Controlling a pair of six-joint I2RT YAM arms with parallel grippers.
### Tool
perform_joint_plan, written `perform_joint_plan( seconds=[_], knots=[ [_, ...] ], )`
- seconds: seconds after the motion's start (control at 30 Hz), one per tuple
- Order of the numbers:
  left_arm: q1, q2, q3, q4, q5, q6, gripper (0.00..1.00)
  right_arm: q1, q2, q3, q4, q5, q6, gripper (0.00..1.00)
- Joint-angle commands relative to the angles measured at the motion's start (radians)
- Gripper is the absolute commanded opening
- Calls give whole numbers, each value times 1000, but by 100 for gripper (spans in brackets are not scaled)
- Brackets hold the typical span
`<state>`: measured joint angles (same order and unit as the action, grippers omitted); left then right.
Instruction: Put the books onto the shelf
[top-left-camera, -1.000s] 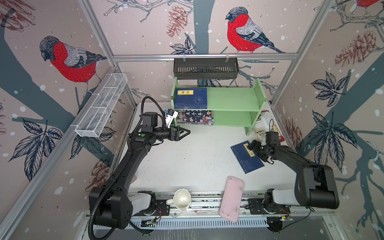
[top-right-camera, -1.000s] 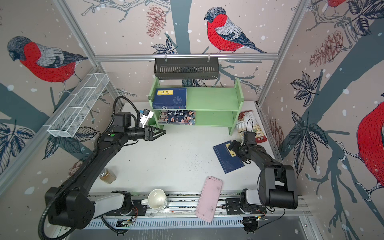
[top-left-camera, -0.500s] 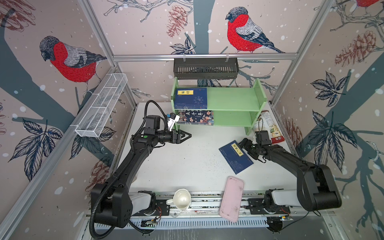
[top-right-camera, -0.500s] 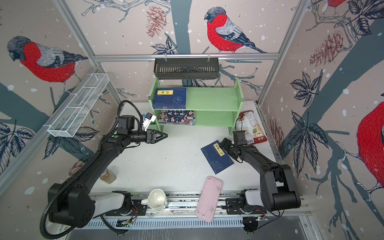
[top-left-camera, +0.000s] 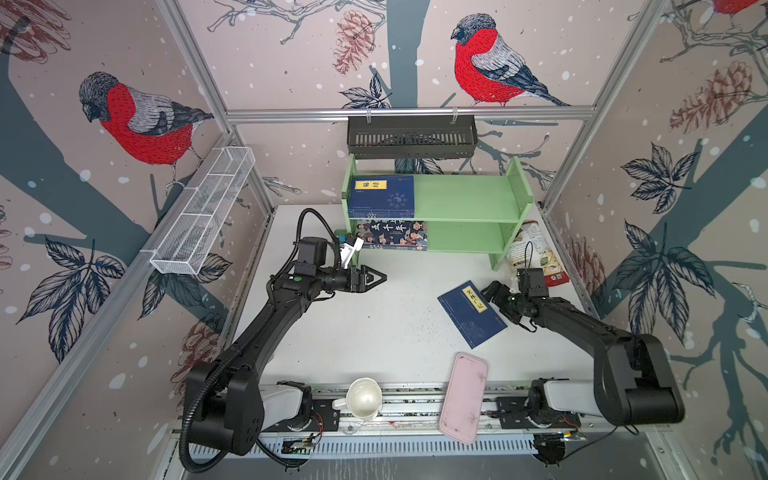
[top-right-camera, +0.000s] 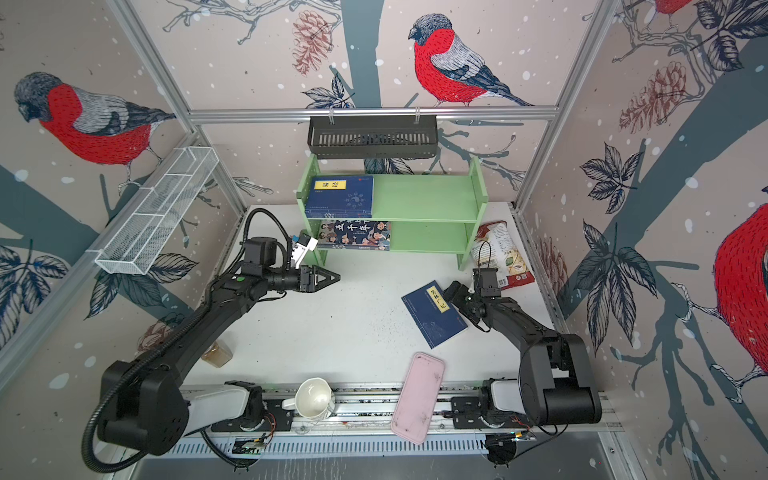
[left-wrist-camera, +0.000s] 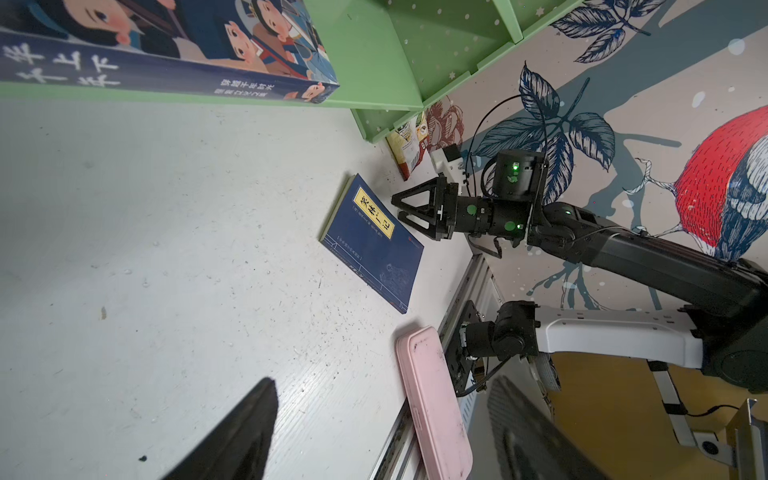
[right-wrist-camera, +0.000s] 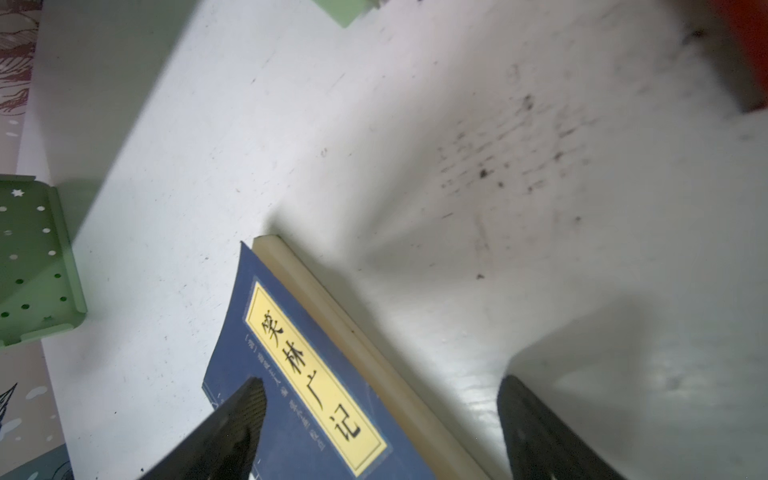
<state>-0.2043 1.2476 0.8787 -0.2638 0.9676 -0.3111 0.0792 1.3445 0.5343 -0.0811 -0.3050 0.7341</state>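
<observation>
**A:** What writing can you read?

**B:** The loose book (top-left-camera: 472, 313) has a yellow label reading 笑林广记. On the shelf (top-left-camera: 465, 199), the top book (top-left-camera: 382, 195) has a yellow label reading 易经. The cartoon book (top-left-camera: 395, 235) shows white 五千年 across its cover. Its spine has white writing too, but it is cut off in the left wrist view.

**A:** Where does the loose book lie?

**B:** It lies flat on the desk (top-left-camera: 374, 332), cover up, toward 3 o'clock from the middle and apart from the shelf. Its long axis runs from 11 to 5 o'clock. The label sits at the 11 o'clock end, along the page edge, which faces 2 o'clock.

**A:** And the shelved ones?

**B:** Both lie flat at the shelf's 9 o'clock end. The top book is on the upper tier. The cartoon book is on the lower tier beneath it, with its long axis running 9 to 3 and its spine facing 6.

**A:** The claws?

**B:** The right claw (top-left-camera: 494, 296) is spread wide, low at the loose book's page edge near the label. One finger (right-wrist-camera: 232, 424) is over the cover and the other is over bare desk. It grips nothing, and I cannot tell whether it touches the book. The left claw (top-left-camera: 380, 277) hangs just off the middle toward 10 o'clock and points to 3. Its fingers are apart and empty.

**A:** Anything else?

**B:** A bag (top-left-camera: 536, 249) lies beside the shelf's 3 o'clock leg, its print too small to read. A pink tray (top-left-camera: 463, 397) sits at 5 o'clock.
</observation>
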Motion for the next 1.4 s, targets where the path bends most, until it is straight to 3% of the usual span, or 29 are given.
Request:
perform_joint_plan(
  seconds=[0.0, 0.17, 0.57, 0.93, 1.17, 1.37],
  knots=[
    [-1, 1, -15, 54, 6, -20, 80, 26, 20, -16, -42, -68, 29, 88],
    [-1, 4, -52, 91, -25, -58, 80, 115, 47, -17, 26, -125, 82, 88],
    [-1, 6, -175, 189, -85, -127, 85, 342, 106, 52, 199, -121, 247, 88],
    [-3, 54, -247, 267, -80, -180, 88, 327, 103, 92, -15, -9, 102, 88],
    [-15, 99, -243, 270, -80, -178, 88, 314, 148, 84, -13, -149, 36, 87],
    [-17, 124, -245, 248, -112, -163, 88, 395, 198, 97, 108, -257, 92, 85]
  ],
)
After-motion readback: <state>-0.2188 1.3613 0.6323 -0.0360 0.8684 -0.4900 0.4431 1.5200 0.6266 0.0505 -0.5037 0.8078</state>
